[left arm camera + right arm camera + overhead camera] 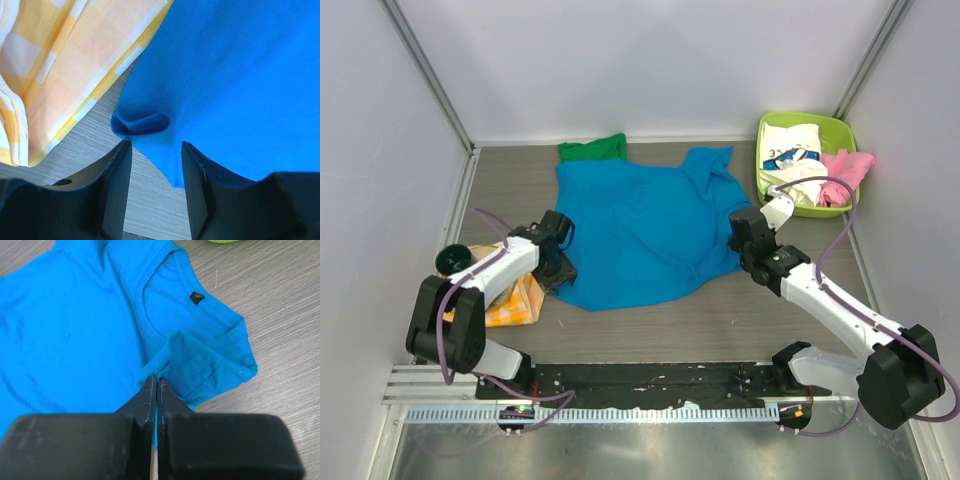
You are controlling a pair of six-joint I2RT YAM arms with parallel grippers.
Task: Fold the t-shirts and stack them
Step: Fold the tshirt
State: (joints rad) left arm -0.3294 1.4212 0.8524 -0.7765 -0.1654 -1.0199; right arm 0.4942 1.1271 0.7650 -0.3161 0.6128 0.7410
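At lower left of the top view, the checked cloth (515, 303) lies aside. Just right of it, my left gripper (155, 146) stands spread at the hem corner of the blue t-shirt (640, 225), which lies centre frame, laid out for folding. My right gripper (156, 382), fingers pressed together, pinches its shoulder fold, probably to anchor that side. Other t-shirts (792, 150) sit in the green basket (842, 128), upper right.

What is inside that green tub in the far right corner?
The green tub holds a crumpled white printed shirt and a pink shirt spilling over its rim. Anything beneath them is covered.
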